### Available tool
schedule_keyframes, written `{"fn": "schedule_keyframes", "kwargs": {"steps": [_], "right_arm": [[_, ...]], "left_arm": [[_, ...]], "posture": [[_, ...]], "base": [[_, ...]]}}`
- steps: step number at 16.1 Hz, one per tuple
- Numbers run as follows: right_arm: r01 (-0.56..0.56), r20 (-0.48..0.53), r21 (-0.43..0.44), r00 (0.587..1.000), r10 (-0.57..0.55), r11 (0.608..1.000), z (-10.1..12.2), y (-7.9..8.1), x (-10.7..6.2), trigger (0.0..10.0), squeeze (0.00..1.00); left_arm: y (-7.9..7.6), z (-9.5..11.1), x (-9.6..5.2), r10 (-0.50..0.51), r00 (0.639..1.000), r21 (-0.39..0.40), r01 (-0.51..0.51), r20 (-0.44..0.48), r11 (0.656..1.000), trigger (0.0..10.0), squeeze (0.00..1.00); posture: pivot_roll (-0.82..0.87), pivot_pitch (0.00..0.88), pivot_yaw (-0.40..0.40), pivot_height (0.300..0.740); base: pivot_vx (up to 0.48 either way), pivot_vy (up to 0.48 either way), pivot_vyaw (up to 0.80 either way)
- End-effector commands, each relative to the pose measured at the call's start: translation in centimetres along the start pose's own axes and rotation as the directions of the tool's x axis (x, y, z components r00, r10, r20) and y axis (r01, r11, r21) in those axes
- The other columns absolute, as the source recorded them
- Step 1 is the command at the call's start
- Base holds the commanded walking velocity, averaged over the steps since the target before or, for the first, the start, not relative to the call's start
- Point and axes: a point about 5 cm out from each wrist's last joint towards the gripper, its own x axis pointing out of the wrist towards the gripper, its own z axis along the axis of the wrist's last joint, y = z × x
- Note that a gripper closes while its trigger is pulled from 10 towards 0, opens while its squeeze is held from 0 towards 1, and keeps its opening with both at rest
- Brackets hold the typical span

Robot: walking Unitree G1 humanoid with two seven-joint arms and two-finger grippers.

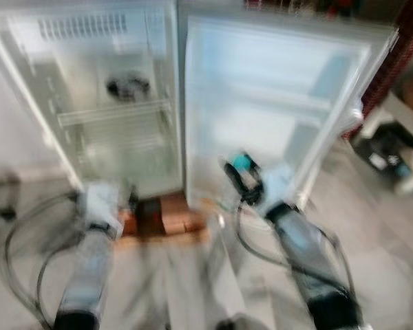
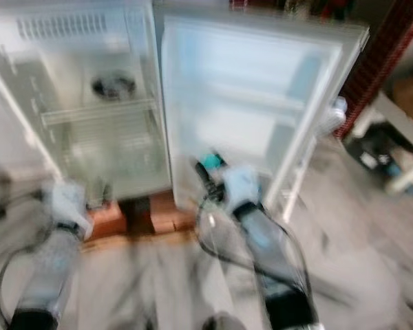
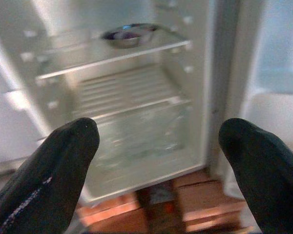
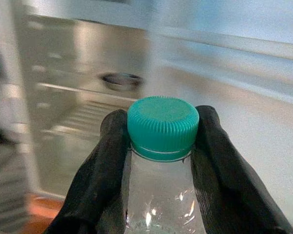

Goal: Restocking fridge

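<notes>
A small white fridge [image 1: 117, 144] stands open in front of me, its door [image 1: 275, 103] swung out to the right. A metal bowl [image 1: 127, 86] sits on the upper wire shelf; the lower shelves look bare. My right gripper [image 4: 162, 118] is shut on the neck of a clear bottle [image 4: 162, 195] with a teal cap [image 4: 162, 126], held low in front of the open door [image 1: 241, 163]. My left gripper [image 3: 158, 146] is open and holds nothing, pointing into the fridge's lower compartment from just outside it. The head views are blurred.
The fridge rests on reddish bricks on a grey floor. A white low shelf with dark items [image 1: 392, 155] stands at the right, beside a dark red patterned surface [image 1: 392, 62]. Black cables [image 1: 20, 240] loop around both arms.
</notes>
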Motion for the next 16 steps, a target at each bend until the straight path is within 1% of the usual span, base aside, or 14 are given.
{"fn": "schedule_keyframes", "kwargs": {"steps": [1, 3, 7, 8, 9, 12, 16], "right_arm": [[-0.011, 0.054, -0.003, 0.998, 0.011, 1.000, 1.12, 0.36, 0.65, 10.0, 0.00], [-0.006, 0.052, -0.006, 0.999, 0.006, 1.000, 1.09, 0.21, 0.63, 10.0, 0.00], [-0.002, 0.055, 0.003, 0.999, 0.002, 1.000, 1.11, 0.13, 0.69, 10.0, 0.00], [-0.003, 0.069, -0.018, 0.998, 0.004, 1.000, 1.33, 0.04, 0.74, 10.0, 0.00], [-0.001, 0.072, -0.016, 0.997, 0.002, 1.000, 1.39, -0.02, 0.76, 10.0, 0.00], [0.000, 0.071, -0.019, 0.997, 0.001, 1.000, 1.44, -0.07, 0.82, 10.0, 0.00], [0.002, 0.069, -0.019, 0.998, 0.000, 1.000, 1.40, -0.28, 0.73, 10.0, 0.00]], "left_arm": [[0.88, 0.20, 0.11, 0.019, 1.000, 0.022, -0.019, 0.002, 1.000, 10.0, 0.00], [0.75, 0.09, 0.10, 0.015, 1.000, 0.028, -0.015, -0.003, 0.999, 10.0, 0.00], [0.52, 0.51, 0.22, -0.007, 1.000, 0.036, 0.006, 0.024, 0.999, 10.0, 0.00], [0.40, 0.78, 0.28, -0.025, 0.999, 0.031, 0.023, 0.041, 0.999, 10.0, 0.00], [0.41, 0.81, 0.30, -0.024, 0.999, 0.031, 0.022, 0.042, 0.999, 10.0, 0.00], [0.37, 0.77, 0.33, -0.022, 0.999, 0.023, 0.021, 0.042, 1.000, 10.0, 0.00], [-0.02, 0.57, 0.26, -0.026, 0.999, 0.006, 0.026, 0.040, 1.000, 10.0, 0.00]], "posture": [[0.11, 0.048, -0.060, 0.740], [0.11, 0.045, -0.061, 0.740], [0.11, 0.041, -0.063, 0.740], [0.11, 0.040, -0.063, 0.740], [0.11, 0.040, -0.064, 0.740], [0.11, 0.042, -0.065, 0.740], [0.11, 0.037, -0.070, 0.740]], "base": [[0.000, 0.000, 0.00], [0.000, 0.000, 0.00], [0.000, 0.000, 0.00], [0.281, 0.000, 0.00], [0.319, 0.000, 0.53], [0.407, 0.000, 0.78], [0.395, 0.000, 0.00]]}}
